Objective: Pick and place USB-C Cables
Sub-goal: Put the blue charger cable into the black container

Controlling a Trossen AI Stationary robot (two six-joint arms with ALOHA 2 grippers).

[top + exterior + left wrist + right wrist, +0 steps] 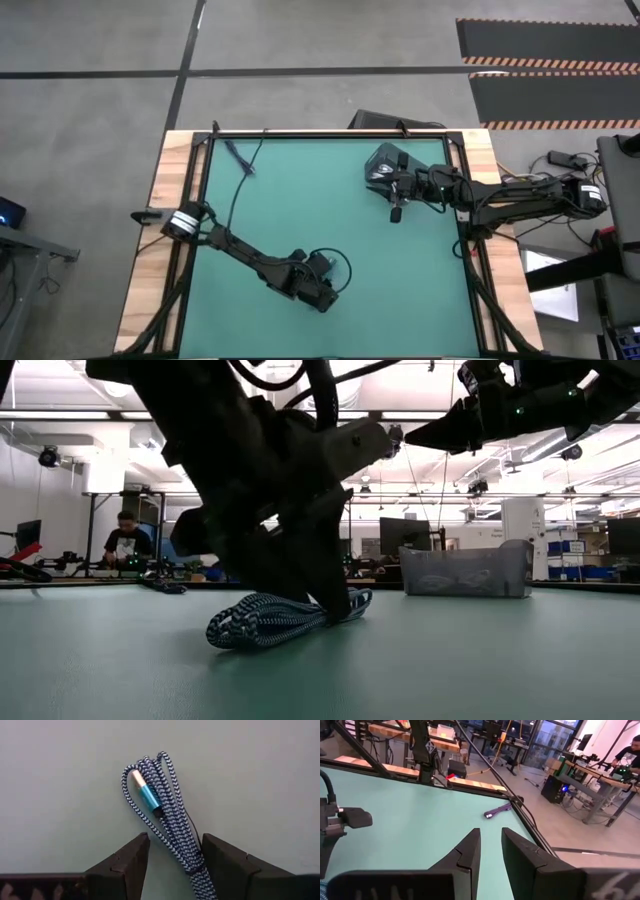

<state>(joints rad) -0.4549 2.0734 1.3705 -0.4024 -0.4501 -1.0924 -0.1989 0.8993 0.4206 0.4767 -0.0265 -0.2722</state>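
A teal-and-white braided USB-C cable bundle (160,805), with a teal plug (145,792), lies coiled on the green table (420,290) near its front middle. My left gripper (172,845) comes down over it, slanting, open, with one finger on each side of the bundle's near end (270,622). A purple cable (240,158) lies by the far left corner (497,811). My right gripper (490,837) hangs level high over the table, open by a narrow gap, with nothing between its fingers. My left gripper's fingers straddle the bundle's near end (192,862) from above, slanting down. One finger (220,860) stands close against the strands. I cannot tell whether it touches them. The bundle lies flat on the table.
The grey bin (465,570) stands at the far right of the table with pale cables inside. Black frame rails (200,200) and robot wiring run along the table's edges. A person sits at a bench (125,540) in the room beyond.
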